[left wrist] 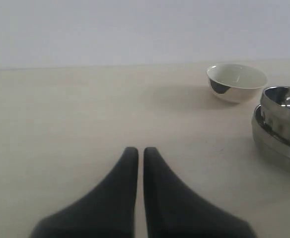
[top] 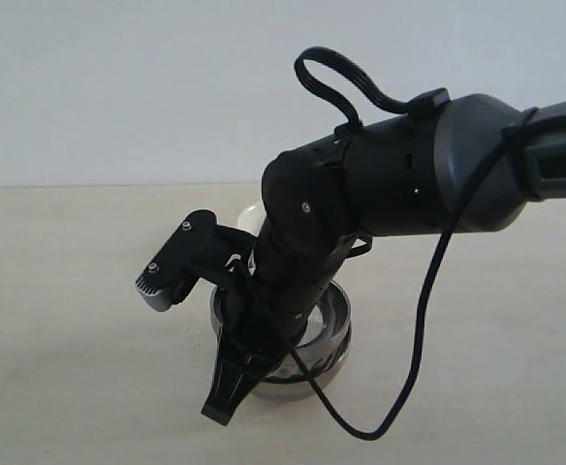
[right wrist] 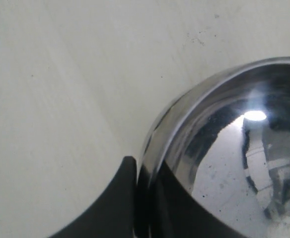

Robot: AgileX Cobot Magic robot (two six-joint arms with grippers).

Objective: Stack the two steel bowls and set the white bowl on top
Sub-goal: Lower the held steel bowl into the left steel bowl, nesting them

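Left wrist view has the left gripper (left wrist: 140, 151) low over the pale table (left wrist: 60, 114), its two dark fingers drawn almost together with only a thin slit between them and nothing held. Off to one side of it sit the steel bowls (left wrist: 279, 124), already nested: the one with small dimples round its wall rests inside the other, and its rim stands higher than the outer bowl's rim. Just beyond them, apart from the stack and upright on the table, is the white bowl (left wrist: 237, 82), its glossy cream inside empty. In the right wrist view the right gripper (right wrist: 142, 171) is closed across the steel rim, with one finger against the outside wall and the other down inside the mirrored hollow; whether it pinches one wall or both cannot be told. From the exterior view the right arm (top: 390, 184) reaches down from the right and covers most of the stack, with a finger tip showing at the near side of the bowls. A sliver of the white bowl shows behind the arm, on the far side of the steel bowls.
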